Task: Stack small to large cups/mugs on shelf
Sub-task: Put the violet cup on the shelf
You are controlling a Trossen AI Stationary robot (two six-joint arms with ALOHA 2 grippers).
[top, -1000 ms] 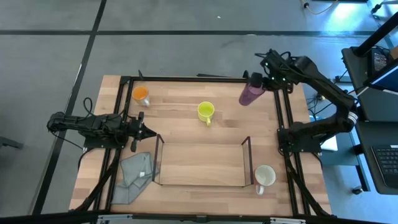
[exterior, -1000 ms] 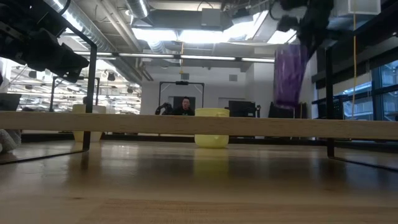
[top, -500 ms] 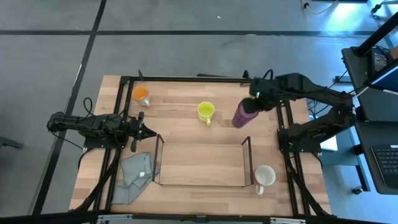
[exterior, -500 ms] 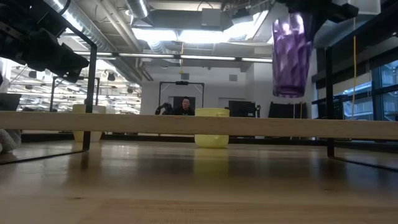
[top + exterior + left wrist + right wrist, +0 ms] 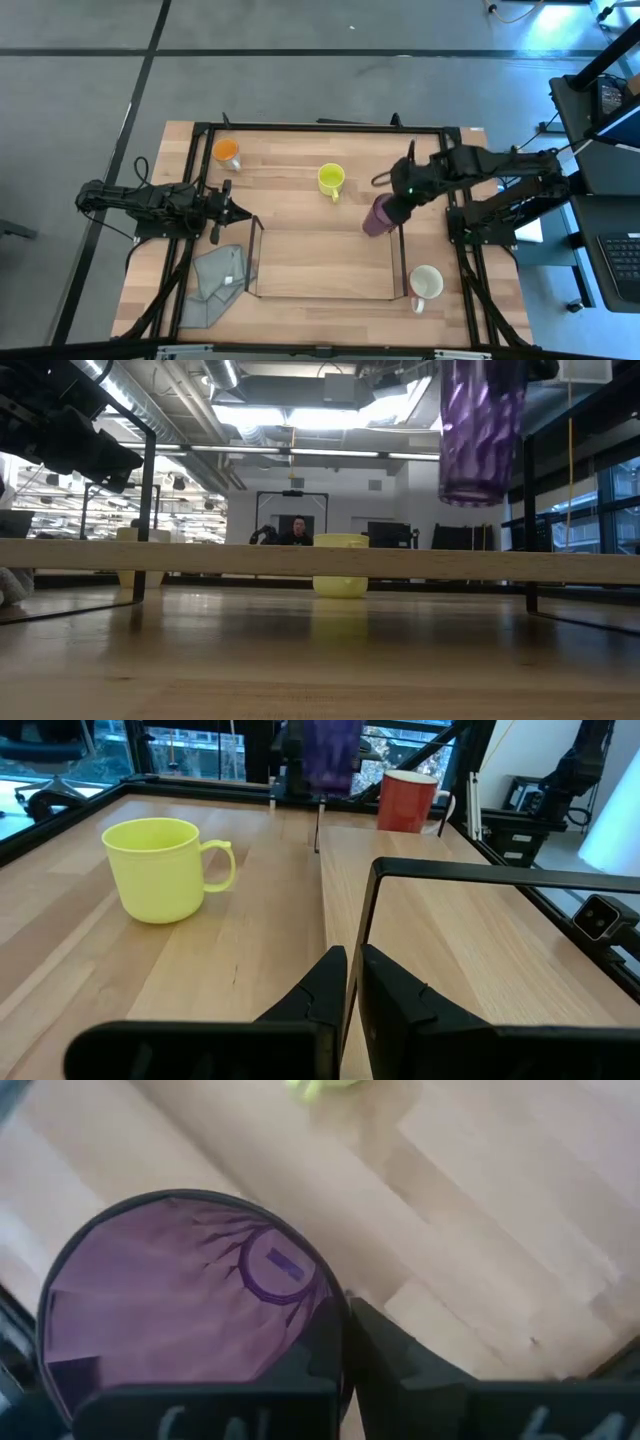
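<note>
Right gripper [image 5: 397, 196] is holding the translucent purple ribbed tumbler [image 5: 379, 215] aloft, its fingers pinching the rim, above the right end of the clear-walled rectangular shelf [image 5: 324, 261].

Four cups are showing on the pale planked wooden table [image 5: 290, 170]: the purple tumbler is hanging clear of the tabletop in the low view, just over the shelf's thin dark right edge; the glossy yellow handled mug [image 5: 331, 180] is sitting behind the shelf with bare wood all around it; the small round orange cup [image 5: 226, 151] is standing near the far left corner; the white handled mug [image 5: 425, 284] is resting outside the shelf's right wall. The shelf's wooden floor is lying open between its two end walls. One crumpled grey cloth [image 5: 214, 284] is lying by the shelf's left wall. Left gripper [image 5: 236, 211] is held still well above the tabletop just beside the shelf's left rear corner, its fingers nearly together on nothing.
</note>
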